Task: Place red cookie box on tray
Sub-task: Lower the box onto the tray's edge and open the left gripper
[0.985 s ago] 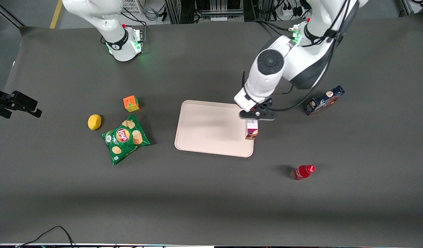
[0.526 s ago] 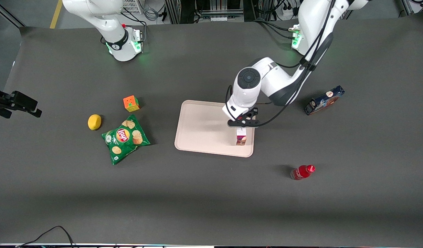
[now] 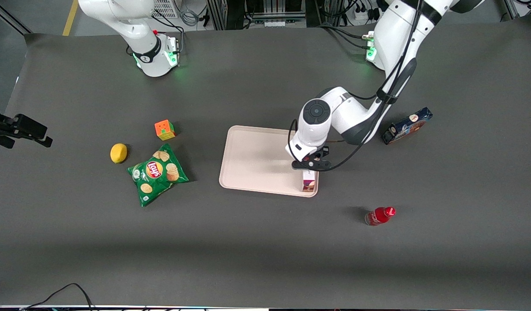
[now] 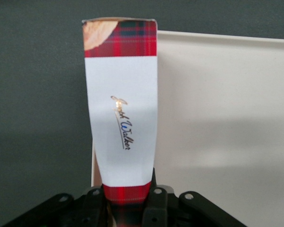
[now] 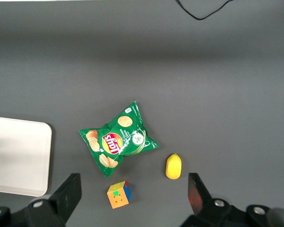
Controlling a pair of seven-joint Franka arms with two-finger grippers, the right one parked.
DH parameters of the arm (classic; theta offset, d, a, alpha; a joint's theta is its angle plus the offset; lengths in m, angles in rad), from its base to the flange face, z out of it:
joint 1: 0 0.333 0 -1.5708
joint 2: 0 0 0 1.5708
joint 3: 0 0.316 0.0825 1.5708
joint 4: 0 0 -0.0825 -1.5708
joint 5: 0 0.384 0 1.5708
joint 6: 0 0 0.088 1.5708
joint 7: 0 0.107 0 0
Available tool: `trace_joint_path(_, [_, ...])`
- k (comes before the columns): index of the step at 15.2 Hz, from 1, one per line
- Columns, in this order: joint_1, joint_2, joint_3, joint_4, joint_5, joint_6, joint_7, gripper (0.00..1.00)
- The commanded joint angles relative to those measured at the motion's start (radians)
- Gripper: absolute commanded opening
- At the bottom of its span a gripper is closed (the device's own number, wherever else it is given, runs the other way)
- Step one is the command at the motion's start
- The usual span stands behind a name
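- The red cookie box [image 3: 309,183] is held roughly level over the corner of the tray [image 3: 256,162] that lies nearest the front camera at the working arm's end; the wrist view shows its white band with a script logo and plaid at both ends [image 4: 121,118].
- The gripper [image 3: 309,166] is directly above the box, its fingers [image 4: 154,208] clamped on the box's plaid end farther from the front camera.
- Whether the box touches the tray surface cannot be told.
- The tray is pale pink with rounded corners and lies flat on the dark table [image 3: 265,250].
- A small red bottle [image 3: 379,215] lies on the table nearer the front camera than the tray, toward the working arm's end.
- A dark blue box [image 3: 407,125] rests near the working arm, apart from the tray.
- Toward the parked arm's end lie a green Lay's chip bag [image 3: 157,174], a lemon [image 3: 118,153] beside it and a colour cube [image 3: 164,129] just farther from the camera.
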Motion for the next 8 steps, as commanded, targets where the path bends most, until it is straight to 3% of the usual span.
trace_joint_path(1, [-0.026, 0.004, 0.028, 0.008, 0.023, 0.016, -0.014, 0.04])
trace_joint_path(3, [-0.028, 0.006, 0.028, 0.009, 0.023, 0.016, -0.014, 0.08])
trace_joint_path(4, [-0.028, 0.006, 0.028, 0.009, 0.023, 0.016, -0.014, 0.17])
trace_joint_path(6, [-0.028, 0.006, 0.034, 0.009, 0.021, 0.018, -0.016, 0.59])
trace_joint_path(8, [-0.029, 0.008, 0.036, 0.008, 0.021, 0.032, -0.028, 0.82])
